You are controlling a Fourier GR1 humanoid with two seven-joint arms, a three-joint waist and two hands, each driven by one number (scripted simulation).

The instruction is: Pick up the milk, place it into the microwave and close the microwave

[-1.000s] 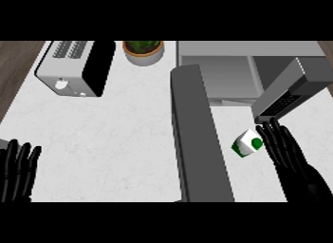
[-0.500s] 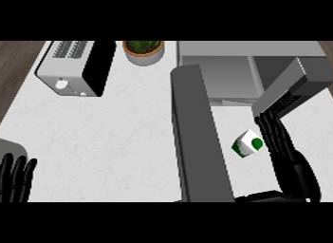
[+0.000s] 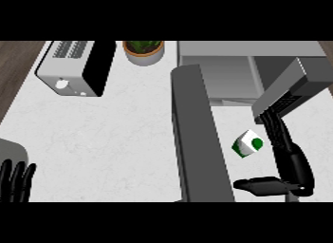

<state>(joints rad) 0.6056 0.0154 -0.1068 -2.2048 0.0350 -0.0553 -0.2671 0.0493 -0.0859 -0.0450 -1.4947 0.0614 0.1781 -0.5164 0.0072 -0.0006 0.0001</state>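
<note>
The milk (image 3: 248, 143), a small white carton with a green mark, lies on the white surface (image 3: 113, 142) to the right of the microwave door (image 3: 197, 137), which stands swung out toward the lower edge as a long dark grey slab. The microwave (image 3: 249, 71) itself sits at the top right with its cavity exposed. The right hand (image 3: 288, 156) extends up from the lower right, its fingers (image 3: 275, 124) straight and released, running alongside the right edge of the carton and past it toward the microwave; the thumb (image 3: 261, 185) juts out to the left below the carton. The milk thus lies in the space between fingers and thumb, just beside the fingers; contact cannot be confirmed, and nothing is curled round it. The left hand (image 3: 11, 182) shows at the lower left corner, open with fingers up, resting well apart from the milk on the far side of the door. A toaster (image 3: 74, 66) stands at the upper left of the surface, and a potted plant (image 3: 143, 50) stands between it and the microwave.
</note>
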